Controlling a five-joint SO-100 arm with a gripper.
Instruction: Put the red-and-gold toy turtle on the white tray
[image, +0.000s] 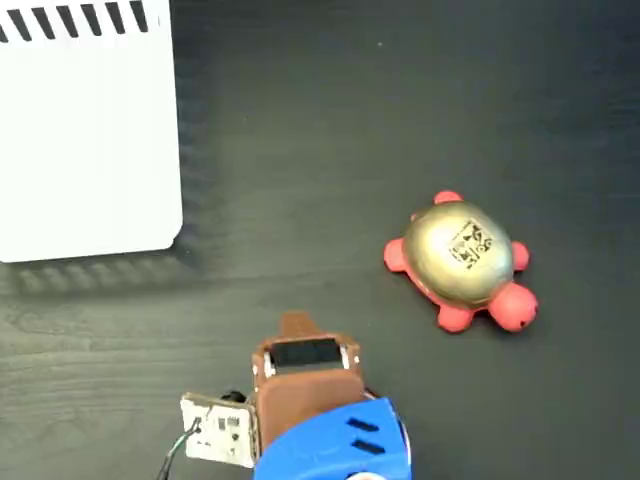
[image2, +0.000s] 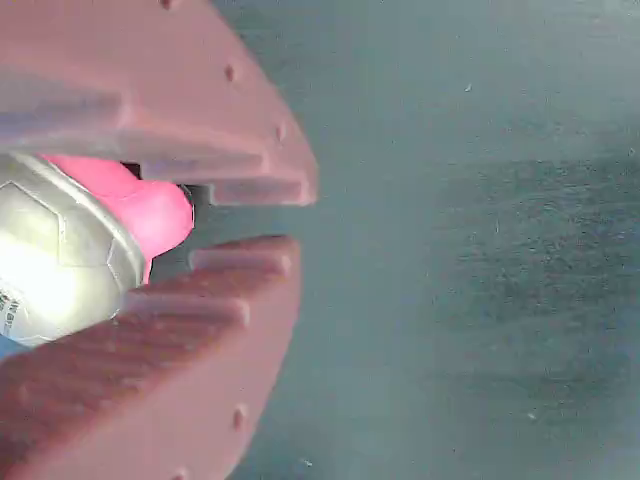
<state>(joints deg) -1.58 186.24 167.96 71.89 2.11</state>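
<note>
The red-and-gold toy turtle (image: 462, 262) lies free on the dark table at the right, gold shell up, its coral head toward the lower right. In the wrist view the turtle (image2: 60, 260) shows at the left, behind the gap between the two brown fingers (image2: 190, 130). My gripper (image2: 295, 220) stands open by only a narrow gap, with nothing between the tips. In the fixed view the gripper (image: 297, 325) is at the bottom centre, well to the left of and below the turtle. The white tray (image: 85, 140) with black stripes fills the upper left corner.
Dark wood-grain tabletop (image: 350, 120) stretches between tray, turtle and arm. A blue arm segment (image: 340, 445) and a small circuit board (image: 218, 432) sit at the bottom edge.
</note>
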